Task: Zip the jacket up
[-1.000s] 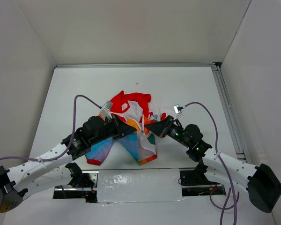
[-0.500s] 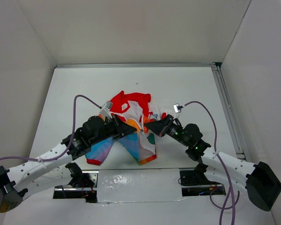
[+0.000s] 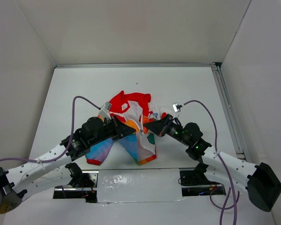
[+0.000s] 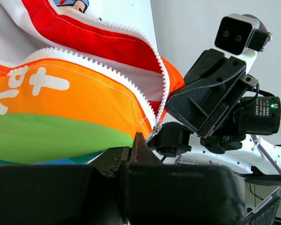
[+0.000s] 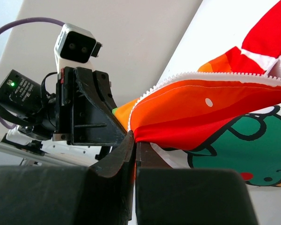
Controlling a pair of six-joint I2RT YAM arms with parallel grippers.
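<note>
Left gripper (image 3: 136,131) pinching jacket (image 3: 130,101) hem by zipper (image 4: 152,89); right gripper (image 3: 147,125) pinching opposite hem, tips facing. Purple cables (image 3: 74,115) arch over table (image 3: 187,84).

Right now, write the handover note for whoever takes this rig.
Left claw: shut on the jacket hem by the zipper's lower end.
Right claw: shut on the facing front edge.
Jacket: bunched on the table, between both claws.
Done: both front edges gripped.
Left: zipper teeth stand apart; zip not yet pulled up.
</note>
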